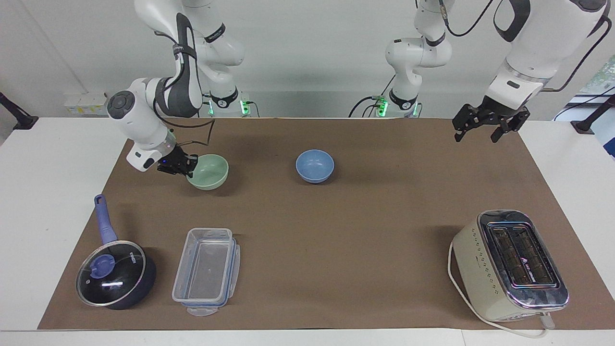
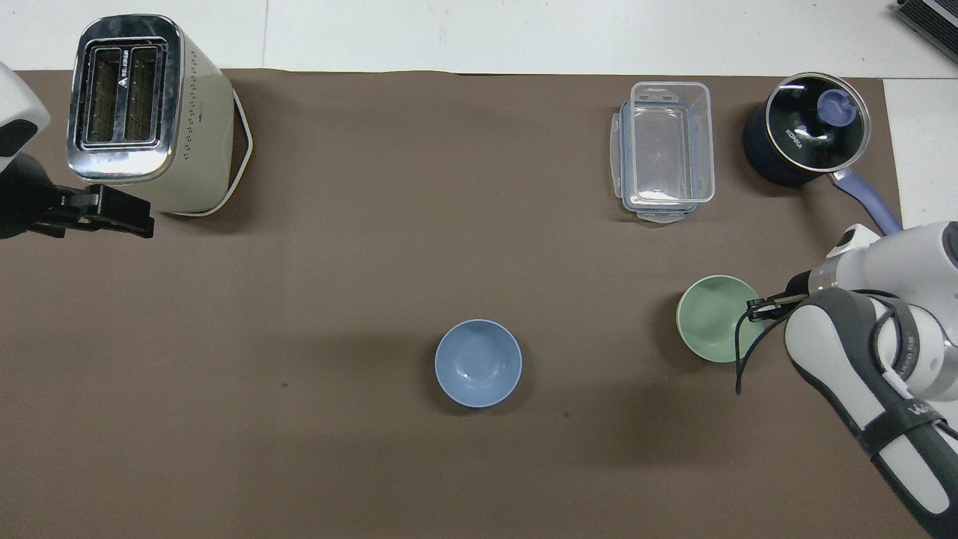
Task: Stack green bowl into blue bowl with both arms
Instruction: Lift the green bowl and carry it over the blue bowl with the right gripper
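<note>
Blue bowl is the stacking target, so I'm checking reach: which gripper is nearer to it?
Right. The right gripper, holding the green bowl, is nearer to the blue bowl; the left gripper hangs over the mat's edge.

The left arm (image 2: pixel 112 217) is cut off by the overhead frame's edge (only its claw and part of the wrist show).
</note>
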Controlling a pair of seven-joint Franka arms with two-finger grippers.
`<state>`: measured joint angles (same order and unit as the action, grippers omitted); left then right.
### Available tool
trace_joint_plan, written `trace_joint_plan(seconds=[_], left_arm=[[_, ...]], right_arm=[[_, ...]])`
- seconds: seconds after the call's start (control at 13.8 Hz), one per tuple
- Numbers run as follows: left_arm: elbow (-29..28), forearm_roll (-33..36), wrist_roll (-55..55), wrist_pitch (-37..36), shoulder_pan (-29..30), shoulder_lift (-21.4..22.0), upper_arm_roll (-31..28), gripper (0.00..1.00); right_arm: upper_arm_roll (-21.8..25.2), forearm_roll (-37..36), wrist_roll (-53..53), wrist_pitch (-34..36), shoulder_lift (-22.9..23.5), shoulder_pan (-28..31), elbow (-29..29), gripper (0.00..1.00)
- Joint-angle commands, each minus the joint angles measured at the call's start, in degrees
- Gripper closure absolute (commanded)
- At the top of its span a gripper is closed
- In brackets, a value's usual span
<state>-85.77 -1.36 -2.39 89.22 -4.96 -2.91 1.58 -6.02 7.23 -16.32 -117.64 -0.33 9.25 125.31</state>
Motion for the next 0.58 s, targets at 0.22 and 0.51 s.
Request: trace_joint_plan(seconds=[0.22, 0.51], left_arm=[[0.17, 1.01, -0.86, -1.06, 0.21, 0.54, 0.18, 0.0], [0.17, 1.01, -0.86, -1.06, 0.3, 0.54, 0.18, 0.0]], right_arm=[[-0.13, 1.91, 16.62, 4.0, -1.16, -14.05, -4.97, 1.0], [-0.13, 0.85, 31.15, 3.21, 0.51, -25.05, -9.03, 1.0]])
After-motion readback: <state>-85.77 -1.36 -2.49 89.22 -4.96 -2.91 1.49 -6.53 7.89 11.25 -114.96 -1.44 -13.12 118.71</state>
